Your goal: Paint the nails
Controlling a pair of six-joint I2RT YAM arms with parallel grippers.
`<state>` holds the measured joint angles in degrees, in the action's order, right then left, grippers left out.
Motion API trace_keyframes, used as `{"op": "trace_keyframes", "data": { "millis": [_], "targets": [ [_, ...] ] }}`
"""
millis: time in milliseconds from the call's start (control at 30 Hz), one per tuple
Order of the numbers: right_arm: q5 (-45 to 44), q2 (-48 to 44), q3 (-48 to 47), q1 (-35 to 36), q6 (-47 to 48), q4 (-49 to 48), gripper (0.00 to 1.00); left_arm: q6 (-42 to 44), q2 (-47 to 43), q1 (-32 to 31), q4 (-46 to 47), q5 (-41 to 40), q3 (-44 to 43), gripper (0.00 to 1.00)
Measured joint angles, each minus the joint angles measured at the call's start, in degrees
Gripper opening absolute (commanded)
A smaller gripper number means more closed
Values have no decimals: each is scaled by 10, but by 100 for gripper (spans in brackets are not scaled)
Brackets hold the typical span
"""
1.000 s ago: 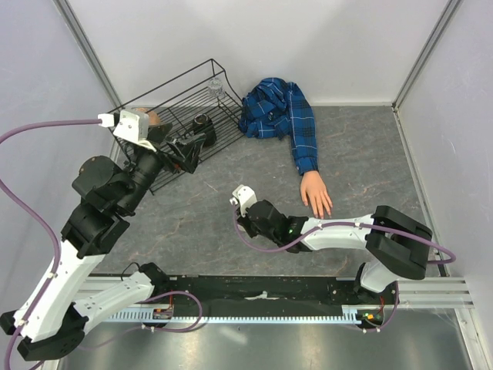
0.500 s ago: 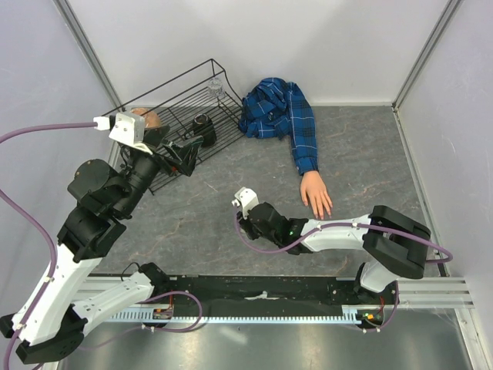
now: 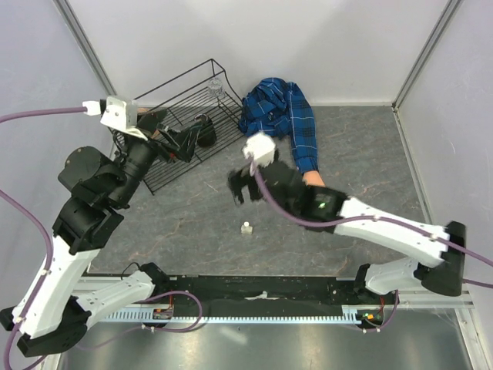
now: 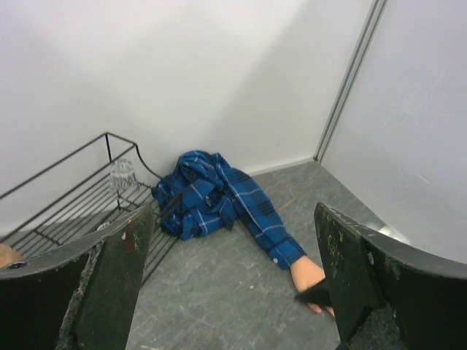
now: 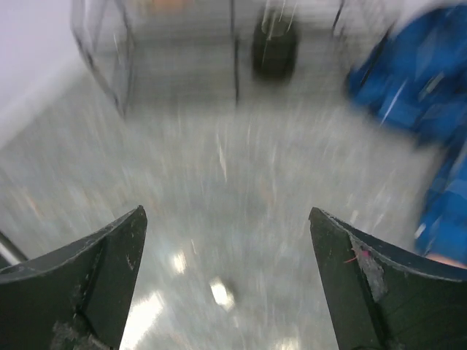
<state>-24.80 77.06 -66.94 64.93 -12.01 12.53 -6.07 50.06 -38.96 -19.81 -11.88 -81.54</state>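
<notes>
The flesh-coloured mannequin hand lies on the grey table at the end of a blue plaid sleeve. Its nails are hidden: my right arm covers most of the hand from above, and a dark shape and my own finger cover its fingertips in the left wrist view. My right gripper hangs open above the table, nothing between its fingers. Below it a small clear white-capped bottle stands alone, a blur in the right wrist view. My left gripper is open and empty near the rack.
A black wire rack stands tilted at the back left, holding a black round object and a small glass. The bunched plaid shirt lies against the back wall. White walls enclose the table on three sides.
My right gripper has opened, let go of the small bottle and risen toward the back; the bottle now stands on the table. My left arm has lifted slightly toward the rack.
</notes>
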Motion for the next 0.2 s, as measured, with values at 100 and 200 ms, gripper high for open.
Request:
{"op": "trace_keyframes", "data": {
  "millis": [100,200],
  "targets": [
    [-56,-16,-153,0,2,79,98,7,15,0,7,1,-28,96],
    [-88,-24,-263,0,4,138,98,13,26,0,17,1,-47,100]
  ]
}}
